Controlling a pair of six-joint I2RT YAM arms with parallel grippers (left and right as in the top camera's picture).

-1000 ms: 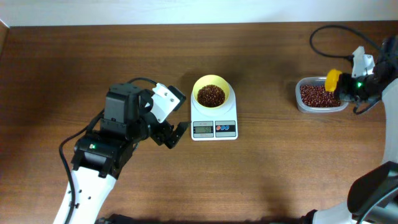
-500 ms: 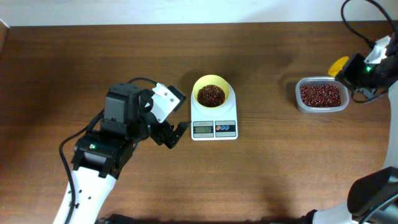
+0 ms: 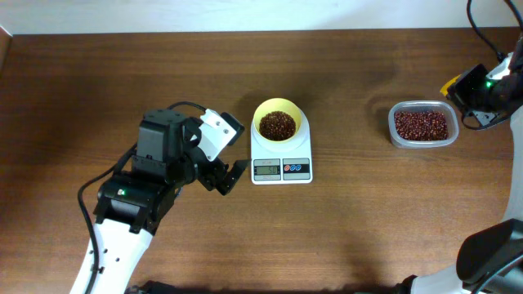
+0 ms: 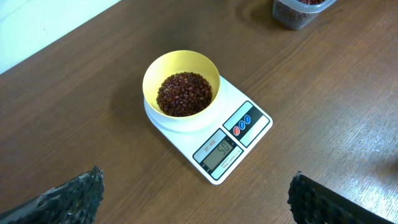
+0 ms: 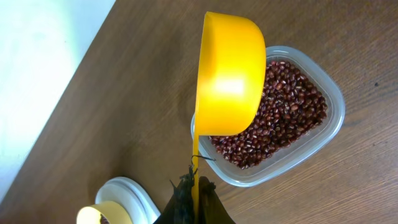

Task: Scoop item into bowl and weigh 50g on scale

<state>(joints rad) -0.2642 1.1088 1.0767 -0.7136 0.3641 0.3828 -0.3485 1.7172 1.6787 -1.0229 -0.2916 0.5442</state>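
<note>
The pale-yellow bowl (image 3: 278,121) holds dark reddish-brown beans (image 3: 277,124) and sits on the white scale (image 3: 282,167). In the left wrist view the bowl (image 4: 181,81) stands on the scale (image 4: 239,140), whose display reads 50. My left gripper (image 3: 225,175) is open and empty, just left of the scale. My right gripper (image 3: 472,91) is shut on the handle of a yellow scoop (image 5: 227,74), held above the right end of the clear tub (image 3: 422,125) of beans (image 5: 273,118).
A black cable (image 3: 482,33) loops at the far right edge. The table's back edge meets a pale wall (image 3: 245,15). Bare brown wood lies between the scale and the tub.
My right gripper has raised the yellow scoop higher above the tub and moved it right and back. The left arm, bowl and scale have not moved.
</note>
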